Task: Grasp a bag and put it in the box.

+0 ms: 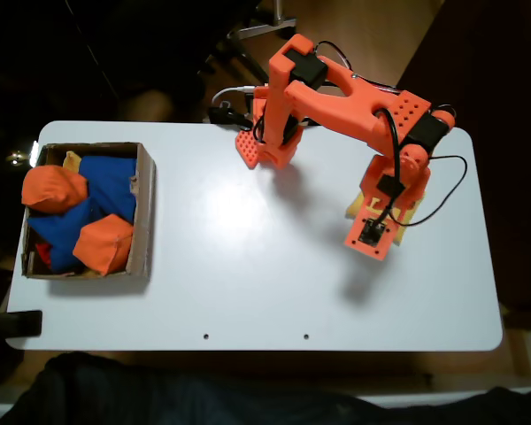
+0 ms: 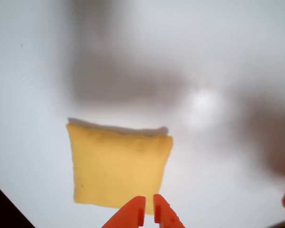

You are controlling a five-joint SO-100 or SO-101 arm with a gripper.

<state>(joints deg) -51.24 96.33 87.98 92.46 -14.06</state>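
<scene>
Gripper (image 2: pixel 148 209) fingers nearly closed, grasping nothing, hovering above bag (image 2: pixel 118 168) lying flat on table (image 2: pixel 228 57).

Looking down on a white tabletop (image 1: pixel 248 266), the orange arm (image 1: pixel 345 102) is bolted near the far edge and reaches out to the right, its wrist bent down over the right side of the surface. Black cables loop along it. Peeking out from under the wrist, a sliver of the yellow bag (image 1: pixel 355 205) lies flat on the tabletop; the claw itself is hidden beneath the arm from up here. Well apart, at the left edge, sits the brown cardboard box (image 1: pixel 145 208), packed with blue beanbags (image 1: pixel 111 186) and two orange beanbags (image 1: pixel 53 189) piled on top, one at its far end, one at its near end.
</scene>
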